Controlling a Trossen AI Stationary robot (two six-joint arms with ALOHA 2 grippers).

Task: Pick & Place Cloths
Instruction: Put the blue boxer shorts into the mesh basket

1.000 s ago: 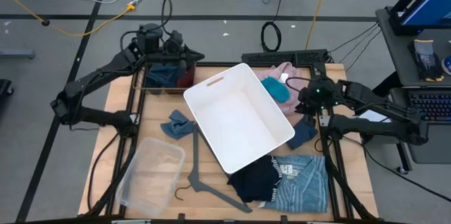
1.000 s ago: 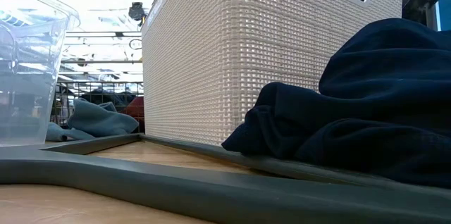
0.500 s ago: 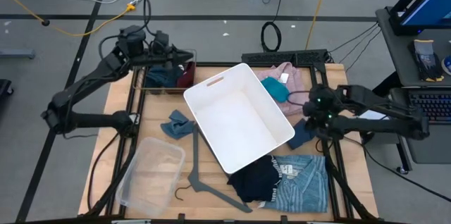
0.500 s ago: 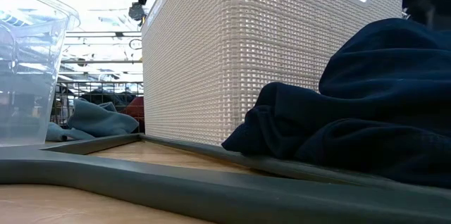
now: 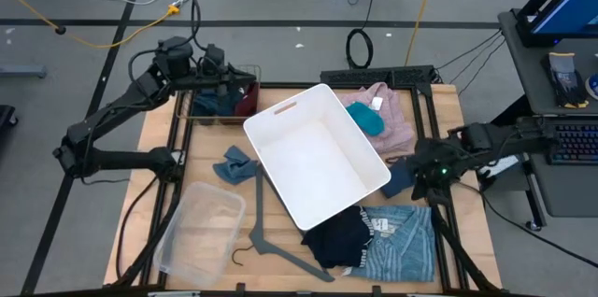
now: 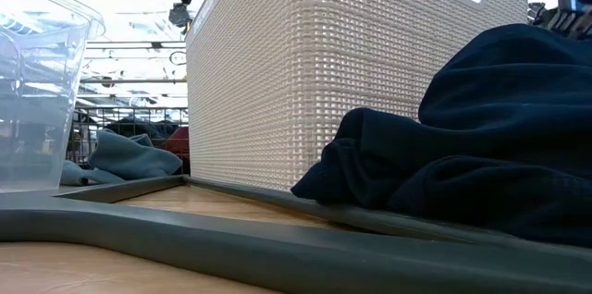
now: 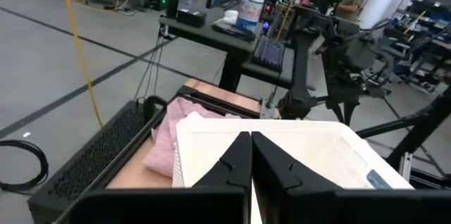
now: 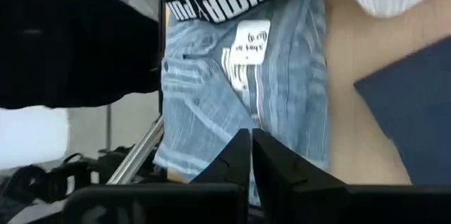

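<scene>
Our right gripper, fingers together and empty, hangs just right of the white basket; the navy cloth lies between gripper and basket, with the blue striped shirt below the wrist; we judge this arm nearer both. Our left gripper, fingers together, waits beyond the basket's far corner.

A large white basket fills the middle of the table, blocking passage across it. Bare wood shows along the left edge and just right of the basket. A clear plastic tub occupies the front left corner, with a grey hanger beside it. Cloths crowd the front right and back right corners.
</scene>
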